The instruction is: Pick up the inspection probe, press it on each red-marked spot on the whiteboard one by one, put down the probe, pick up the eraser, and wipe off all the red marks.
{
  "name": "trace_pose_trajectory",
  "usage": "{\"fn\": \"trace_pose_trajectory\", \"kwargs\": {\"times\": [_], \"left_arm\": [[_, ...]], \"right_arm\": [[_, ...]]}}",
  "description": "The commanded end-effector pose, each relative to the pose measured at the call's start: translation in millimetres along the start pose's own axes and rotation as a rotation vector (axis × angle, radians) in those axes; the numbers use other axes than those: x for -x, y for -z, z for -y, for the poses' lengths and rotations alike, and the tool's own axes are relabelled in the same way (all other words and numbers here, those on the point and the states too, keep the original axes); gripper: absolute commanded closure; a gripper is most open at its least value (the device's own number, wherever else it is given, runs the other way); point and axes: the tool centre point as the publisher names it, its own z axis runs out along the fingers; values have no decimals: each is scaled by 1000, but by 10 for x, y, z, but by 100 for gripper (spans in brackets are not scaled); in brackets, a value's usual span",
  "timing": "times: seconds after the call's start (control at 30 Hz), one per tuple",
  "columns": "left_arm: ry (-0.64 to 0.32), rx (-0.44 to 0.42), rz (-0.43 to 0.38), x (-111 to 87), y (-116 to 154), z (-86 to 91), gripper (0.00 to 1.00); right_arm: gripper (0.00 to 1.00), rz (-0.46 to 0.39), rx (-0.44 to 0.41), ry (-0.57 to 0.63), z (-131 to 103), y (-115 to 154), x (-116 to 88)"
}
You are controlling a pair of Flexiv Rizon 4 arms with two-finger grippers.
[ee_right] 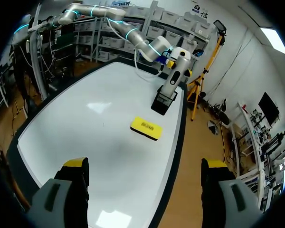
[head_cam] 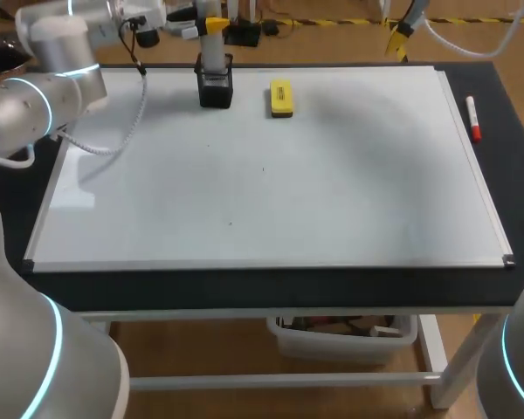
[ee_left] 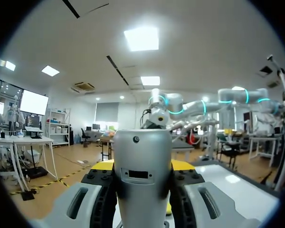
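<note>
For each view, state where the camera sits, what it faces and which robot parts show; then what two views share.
Head view: above and behind, looking down on the whiteboard; left arm shows.
Left wrist view: on the left wrist, facing the room; left gripper grips the probe.
Right wrist view: above the whiteboard, facing the left arm; right gripper open.
Shared: head and right wrist views both show the eraser.

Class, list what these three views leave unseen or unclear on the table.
Head view: marks on the whiteboard are tiny specks, colour too small to tell.
Left wrist view: the probe fills the middle, hiding its own tip and holder.
Right wrist view: holder hides the probe's tip.
</note>
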Motion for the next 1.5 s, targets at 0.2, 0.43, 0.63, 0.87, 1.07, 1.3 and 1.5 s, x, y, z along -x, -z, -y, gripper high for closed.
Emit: {"fn": "trace_pose_trajectory", "kwargs": {"times": [0.2, 0.43, 0.63, 0.87, 1.07, 1.3, 1.5], "left_arm": [[22, -2, -392, 104, 2, -166, 100], [25, -2, -437, 103, -1, -262, 100], [26, 13, -479, 115, -4, -354, 100], [22, 11, -524, 147, -8, -444, 100], [34, 6, -556, 164, -12, -546, 100], [40, 4, -568, 168, -5, -605, 100], [25, -4, -601, 153, -9, -607, 64]], "right_arm": [[0, -209, 5, 0, 41, 16, 59], [0, -209, 5, 0, 41, 16, 59], [0, -209, 5, 0, 41, 16, 59], [0, -209, 5, 0, 41, 16, 59], [0, -209, 5, 0, 41, 16, 59], [0, -209, 5, 0, 41, 16, 59], [0, -209, 5, 0, 41, 16, 59]]}}
